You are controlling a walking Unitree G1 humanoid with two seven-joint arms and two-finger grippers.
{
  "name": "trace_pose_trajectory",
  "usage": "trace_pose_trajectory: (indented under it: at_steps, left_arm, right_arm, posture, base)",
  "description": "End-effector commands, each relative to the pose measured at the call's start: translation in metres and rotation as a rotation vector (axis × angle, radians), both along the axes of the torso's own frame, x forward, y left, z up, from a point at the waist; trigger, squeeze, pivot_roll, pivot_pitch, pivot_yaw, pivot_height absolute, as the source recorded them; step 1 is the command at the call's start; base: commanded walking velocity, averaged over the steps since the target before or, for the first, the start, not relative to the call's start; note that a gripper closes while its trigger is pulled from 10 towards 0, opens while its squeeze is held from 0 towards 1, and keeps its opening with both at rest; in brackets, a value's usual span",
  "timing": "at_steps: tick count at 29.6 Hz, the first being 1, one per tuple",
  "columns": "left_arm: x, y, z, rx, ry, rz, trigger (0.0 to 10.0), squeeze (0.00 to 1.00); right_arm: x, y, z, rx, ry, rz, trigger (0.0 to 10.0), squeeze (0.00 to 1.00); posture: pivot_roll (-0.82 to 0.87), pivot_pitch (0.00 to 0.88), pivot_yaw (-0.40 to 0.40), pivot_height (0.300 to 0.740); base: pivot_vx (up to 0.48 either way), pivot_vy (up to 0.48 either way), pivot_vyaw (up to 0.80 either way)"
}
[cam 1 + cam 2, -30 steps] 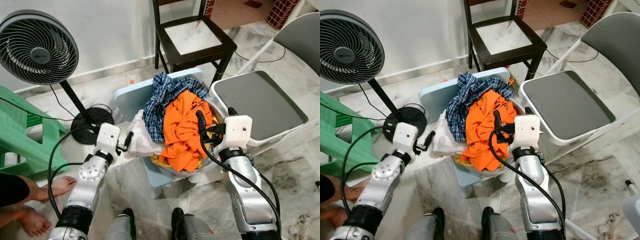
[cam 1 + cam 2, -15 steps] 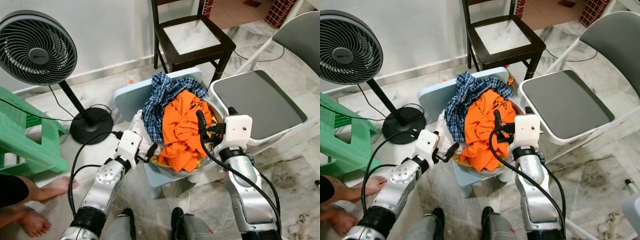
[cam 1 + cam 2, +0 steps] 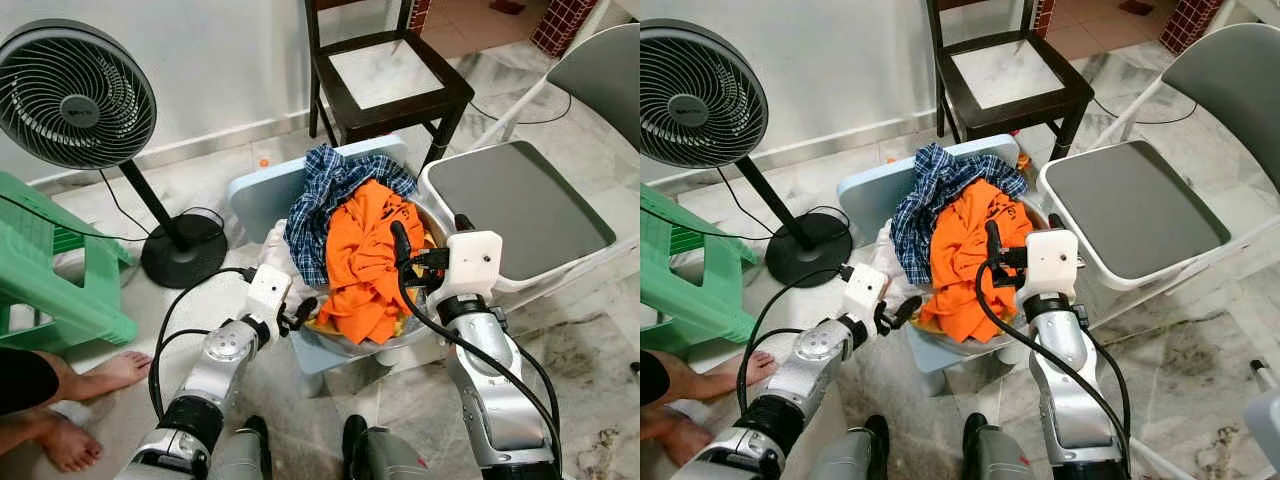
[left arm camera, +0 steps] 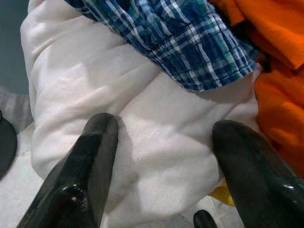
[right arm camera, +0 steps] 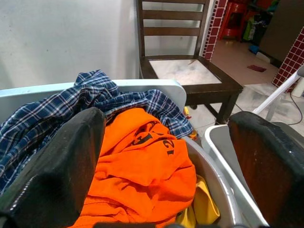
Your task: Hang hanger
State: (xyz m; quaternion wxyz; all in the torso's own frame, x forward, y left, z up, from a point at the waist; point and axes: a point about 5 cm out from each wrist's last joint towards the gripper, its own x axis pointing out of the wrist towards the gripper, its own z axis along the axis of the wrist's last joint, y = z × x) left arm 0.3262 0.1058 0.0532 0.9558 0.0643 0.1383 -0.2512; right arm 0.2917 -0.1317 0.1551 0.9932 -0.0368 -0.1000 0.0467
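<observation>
From the head views, the left gripper (image 3: 296,312) is reaching with spread fingers to the white cloth (image 3: 276,252) at the basin's (image 3: 1025,338) left rim, while the right gripper (image 3: 990,243) is hovering over the orange shirt (image 3: 368,255); I cannot tell its fingers there.

The left wrist view is showing parted fingers (image 4: 90,161) pressing on white cloth beside the plaid shirt (image 4: 175,38).

The right wrist view is showing fingers (image 5: 61,161) held wide apart, empty, above the orange shirt. I cannot make out any hanger.

Marble floor (image 3: 590,340); white wall (image 3: 200,60); dark wooden chair (image 3: 385,75), standing fan (image 3: 85,105), green stool (image 3: 50,290)
</observation>
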Motion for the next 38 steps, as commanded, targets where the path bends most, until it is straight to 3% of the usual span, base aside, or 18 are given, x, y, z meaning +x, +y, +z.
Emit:
trace_pose_trajectory:
  at_steps: [1,19,27,33,38]
  left_arm:
    - [-0.008,0.004,-0.015,0.011,0.071,0.010,0.0,0.00]
    - [-0.003,0.009,-0.010,-0.030,0.051,0.044,0.0,0.00]
    - [-0.005,0.007,-0.001,-0.067,-0.047,0.043,0.0,0.00]
    - [-0.012,0.018,0.003,-0.063,-0.119,0.067,0.0,0.00]
    - [-0.019,0.032,0.017,-0.072,-0.218,0.117,0.0,0.00]
  right_arm:
    - [-0.002,0.000,-0.001,-0.001,0.005,-0.002,10.0,0.00]
    - [-0.001,-0.001,-0.002,0.004,0.009,-0.011,10.0,0.00]
    - [-0.003,-0.001,-0.004,0.006,0.030,0.025,10.0,0.00]
    - [-0.006,-0.005,-0.015,-0.018,0.107,0.133,10.0,0.00]
    - [-0.005,-0.014,-0.020,-0.055,0.135,0.136,10.0,0.00]
  posture:
    - [0.09,0.291,-0.011,0.740]
    - [0.08,0.290,-0.010,0.740]
    - [0.08,0.290,-0.018,0.740]
    - [0.09,0.294,-0.019,0.740]
    - [0.09,0.301,-0.018,0.740]
  base:
    - [0.000,0.000,0.00]
    - [0.000,0.000,0.00]
    - [0.000,0.000,0.00]
    - [0.000,0.000,0.00]
    - [0.000,0.000,0.00]
